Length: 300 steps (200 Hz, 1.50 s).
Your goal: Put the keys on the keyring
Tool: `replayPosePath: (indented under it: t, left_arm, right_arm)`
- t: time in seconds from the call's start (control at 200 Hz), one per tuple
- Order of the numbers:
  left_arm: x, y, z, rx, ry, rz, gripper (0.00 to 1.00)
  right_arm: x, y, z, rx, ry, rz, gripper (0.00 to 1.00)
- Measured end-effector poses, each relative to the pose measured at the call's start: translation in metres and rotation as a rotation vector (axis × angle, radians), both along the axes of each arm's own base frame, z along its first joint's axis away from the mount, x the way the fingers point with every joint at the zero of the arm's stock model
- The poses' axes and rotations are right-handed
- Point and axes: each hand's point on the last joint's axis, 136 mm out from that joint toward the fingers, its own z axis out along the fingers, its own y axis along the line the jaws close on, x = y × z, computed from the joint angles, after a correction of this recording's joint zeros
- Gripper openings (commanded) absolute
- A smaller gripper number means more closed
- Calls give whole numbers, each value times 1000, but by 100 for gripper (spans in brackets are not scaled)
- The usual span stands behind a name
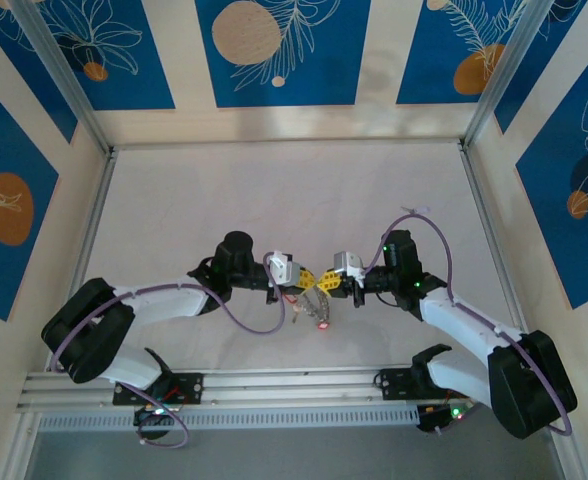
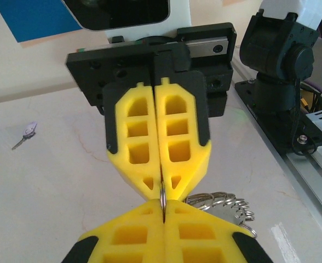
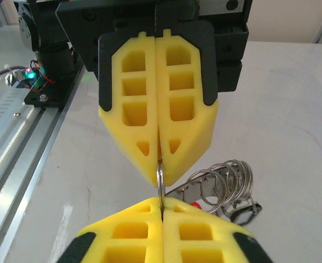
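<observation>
Near the centre of the overhead view the two arms meet tip to tip. The left gripper (image 2: 164, 211) and the right gripper (image 2: 162, 181) are both clamped tight, each pinching the same thin metal loop (image 2: 162, 198) from opposite sides. The keyring (image 2: 222, 204) — a bunch of grey loops — sits just right of the pinch, low in the frame. One small key (image 2: 27, 133) lies on the table (image 2: 68, 181) at the left edge. Overhead, a red tag (image 1: 323, 324) shows just below the grippers.

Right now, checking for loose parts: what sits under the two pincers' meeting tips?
Beside and below them, a cluster of silvery rings hanging in the air. The left pincer and right pincer pinch a thin ring; its clamped edges are hidden.
</observation>
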Motion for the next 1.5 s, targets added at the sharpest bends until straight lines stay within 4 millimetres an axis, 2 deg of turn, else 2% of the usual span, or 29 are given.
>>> replayPosePath:
  t: [0.025,0.095,0.405,0.815,1.075,1.21,1.5]
  left_arm:
    - [0,0,0,1,1,0,0]
    - [1,0,-2,7,1,7,10]
    - [8,7,-17,97,-11,64,17]
    - [11,9,-18,133,-2,77,18]
    - [11,6,-13,125,-9,72,19]
    - [10,6,-13,125,-16,68,11]
    - [12,-1,-8,143,-12,70,12]
  right_arm:
    - [0,0,0,-1,-5,1,0]
    - [1,0,0,-6,-9,-6,0]
    - [0,-2,3,-86,-78,-54,0]
    - [8,5,4,-235,-139,-90,0]
    - [12,2,-7,-305,-124,-125,0]
    - [13,1,-8,-314,-125,-132,0]
    - [14,2,-6,-307,-130,-134,0]
